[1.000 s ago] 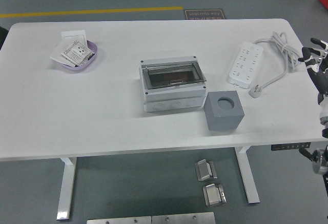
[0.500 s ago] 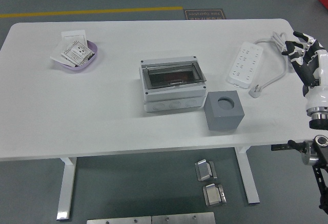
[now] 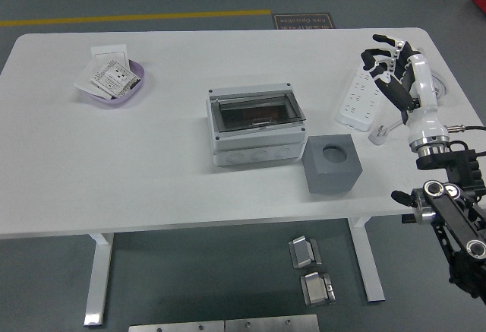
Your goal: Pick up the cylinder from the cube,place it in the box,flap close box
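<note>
Fingers spread and holding nothing, our right hand (image 3: 391, 70) hovers above the power strip (image 3: 364, 95) near the table's (image 3: 114, 172) right edge. We see the cube (image 3: 330, 163) near the front edge, just beside the box (image 3: 257, 128), its round hole showing no cylinder.

Cube (image 3: 331, 164): grey block, upright near the tabletop's front edge, round hole in its top face.
Box (image 3: 257, 128): pale grey enclosure mid-tabletop, clear flap lying shut; cube just beside it at 4 o'clock.
Cylinder: cannot tell.
</note>
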Available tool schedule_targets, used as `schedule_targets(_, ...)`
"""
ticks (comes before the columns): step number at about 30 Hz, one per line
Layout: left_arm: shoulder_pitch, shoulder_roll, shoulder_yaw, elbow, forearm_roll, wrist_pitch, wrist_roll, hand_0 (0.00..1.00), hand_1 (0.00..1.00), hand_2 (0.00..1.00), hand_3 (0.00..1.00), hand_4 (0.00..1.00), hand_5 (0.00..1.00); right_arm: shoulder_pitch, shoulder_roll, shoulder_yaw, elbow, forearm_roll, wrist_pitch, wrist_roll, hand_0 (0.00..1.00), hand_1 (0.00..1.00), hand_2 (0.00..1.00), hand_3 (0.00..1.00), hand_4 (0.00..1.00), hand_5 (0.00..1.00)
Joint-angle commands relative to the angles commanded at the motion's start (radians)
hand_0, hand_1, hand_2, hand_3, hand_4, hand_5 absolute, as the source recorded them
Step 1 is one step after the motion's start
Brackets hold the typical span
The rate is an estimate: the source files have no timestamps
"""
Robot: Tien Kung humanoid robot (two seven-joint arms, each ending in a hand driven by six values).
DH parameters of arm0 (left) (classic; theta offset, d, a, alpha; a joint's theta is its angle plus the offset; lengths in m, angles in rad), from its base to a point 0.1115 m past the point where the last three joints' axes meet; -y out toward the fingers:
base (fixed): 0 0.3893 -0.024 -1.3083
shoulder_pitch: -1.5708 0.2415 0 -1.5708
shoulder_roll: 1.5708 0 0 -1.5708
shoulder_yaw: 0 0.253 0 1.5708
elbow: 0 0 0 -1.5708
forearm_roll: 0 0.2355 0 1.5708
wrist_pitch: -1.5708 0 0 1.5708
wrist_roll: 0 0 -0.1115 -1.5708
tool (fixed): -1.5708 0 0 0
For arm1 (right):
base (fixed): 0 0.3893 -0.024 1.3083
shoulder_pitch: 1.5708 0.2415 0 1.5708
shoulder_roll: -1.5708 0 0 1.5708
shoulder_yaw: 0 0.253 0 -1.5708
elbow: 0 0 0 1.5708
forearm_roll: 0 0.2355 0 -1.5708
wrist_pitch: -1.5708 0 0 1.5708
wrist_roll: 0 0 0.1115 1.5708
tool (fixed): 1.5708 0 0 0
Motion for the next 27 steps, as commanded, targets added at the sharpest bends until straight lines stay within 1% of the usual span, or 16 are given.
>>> schedule_targets(5,-0.007,-0.002,-0.003,0.000,0.004,-0.001,-0.003,0.677,0.682,0.585,0.646,0.616,0.404,0.028,-0.001,-0.029,-0.005,-0.031,-0.001,-0.010,0.614,0.462,0.597,0.708,0.969,0.625)
schedule_targets(9,-0.010,-0.003,-0.001,0.000,0.002,-0.003,-0.005,0.677,0.681,0.584,0.645,0.614,0.403,0.018,-0.004,-0.034,0.007,-0.036,-0.001,-0.014,0.614,0.462,0.594,0.708,0.960,0.625)
schedule_targets(17,-0.007,-0.006,0.010,0.000,-0.015,-0.008,-0.005,0.677,0.682,0.584,0.645,0.613,0.400,-0.072,-0.004,0.025,0.072,-0.043,-0.004,-0.016,0.615,0.468,0.607,0.710,0.966,0.627)
schedule_targets(22,-0.006,0.002,0.009,0.000,-0.017,-0.009,-0.003,0.677,0.682,0.584,0.645,0.612,0.398,-0.128,-0.004,0.073,0.109,-0.045,-0.006,-0.018,0.616,0.468,0.608,0.710,0.963,0.628)
schedule_targets(27,-0.009,0.008,0.005,0.000,-0.019,-0.010,0.001,0.676,0.682,0.584,0.644,0.611,0.399,-0.188,0.006,0.115,0.153,-0.044,-0.009,-0.019,0.618,0.468,0.609,0.710,0.958,0.626)
